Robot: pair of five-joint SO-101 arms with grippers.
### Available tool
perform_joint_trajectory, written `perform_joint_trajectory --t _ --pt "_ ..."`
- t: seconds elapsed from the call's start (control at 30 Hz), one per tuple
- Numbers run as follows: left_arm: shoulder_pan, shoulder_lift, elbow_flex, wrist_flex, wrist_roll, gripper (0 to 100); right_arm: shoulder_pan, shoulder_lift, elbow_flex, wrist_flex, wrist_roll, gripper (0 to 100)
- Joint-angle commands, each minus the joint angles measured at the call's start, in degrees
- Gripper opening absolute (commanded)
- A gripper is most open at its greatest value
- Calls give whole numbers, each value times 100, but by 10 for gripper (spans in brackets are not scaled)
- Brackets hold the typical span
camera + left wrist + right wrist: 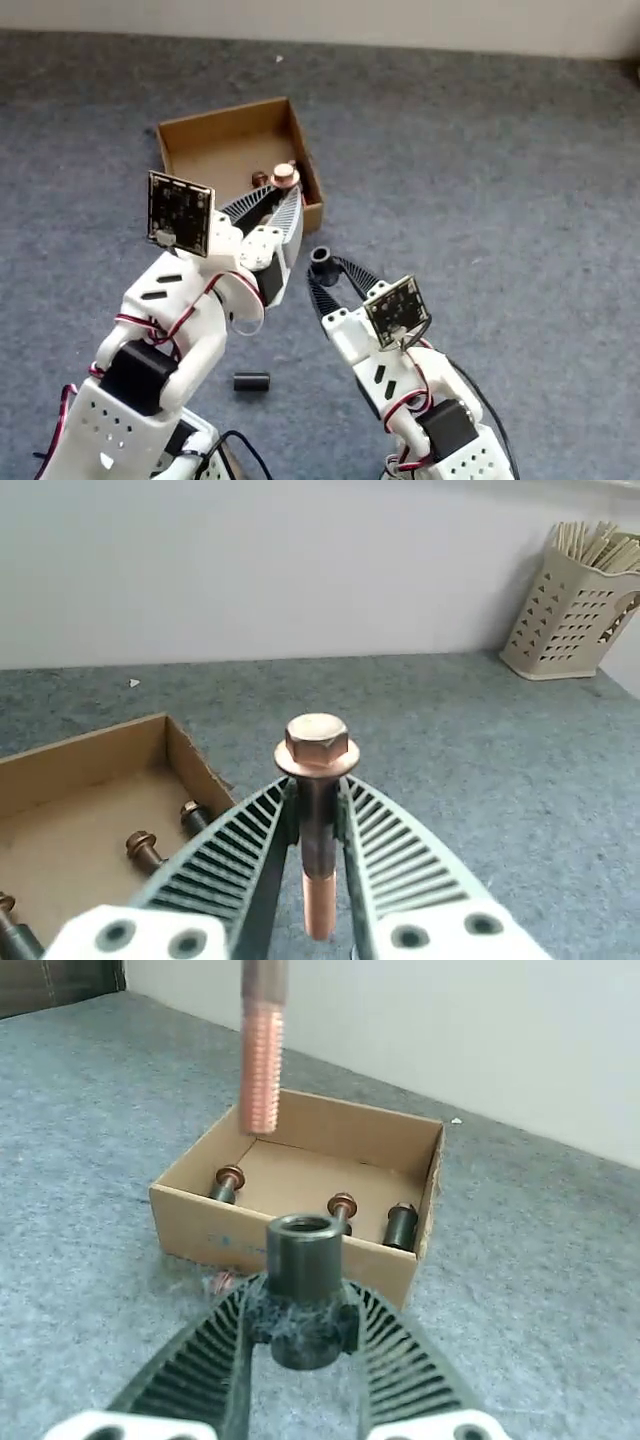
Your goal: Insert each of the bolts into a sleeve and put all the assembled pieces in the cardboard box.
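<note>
The left end effector (318, 785) is closed on a copper-coloured bolt (317, 745), held upright with the hex head up, the ribbed fingers clamping the smooth shank just under the flange and the threaded end hanging free below; the right end effector (300, 1305) is clamped around the lower body of a black sleeve (302, 1255), bore facing up, near the bolt but apart from it, in front of the cardboard box (340, 1125); three assembled pieces (342, 1207) lie in the box, and a spare sleeve (252, 381) lies on the grey carpeted surface (500, 180); both parts look rigid, metal and fairly heavy for their size, likely slick, so a firm hold low on the sleeve and high on the shank should leave bore and thread clear.
</note>
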Motion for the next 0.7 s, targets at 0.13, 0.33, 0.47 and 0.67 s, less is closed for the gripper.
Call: perform_joint_trajectory --t 0.13,0.33,0.47,0.67 --pt "479 -75 567 -1037 53 6 -57 -101 -92 -198 53 6" --pt "646 -75 1015 -1591 -211 6 -31 -101 -92 -198 53 6" --pt "655 -75 1103 -1574 -220 6 -22 -101 -75 -198 53 6" --pt "655 -84 1112 -1538 -185 6 321 -101 -92 -198 53 6"
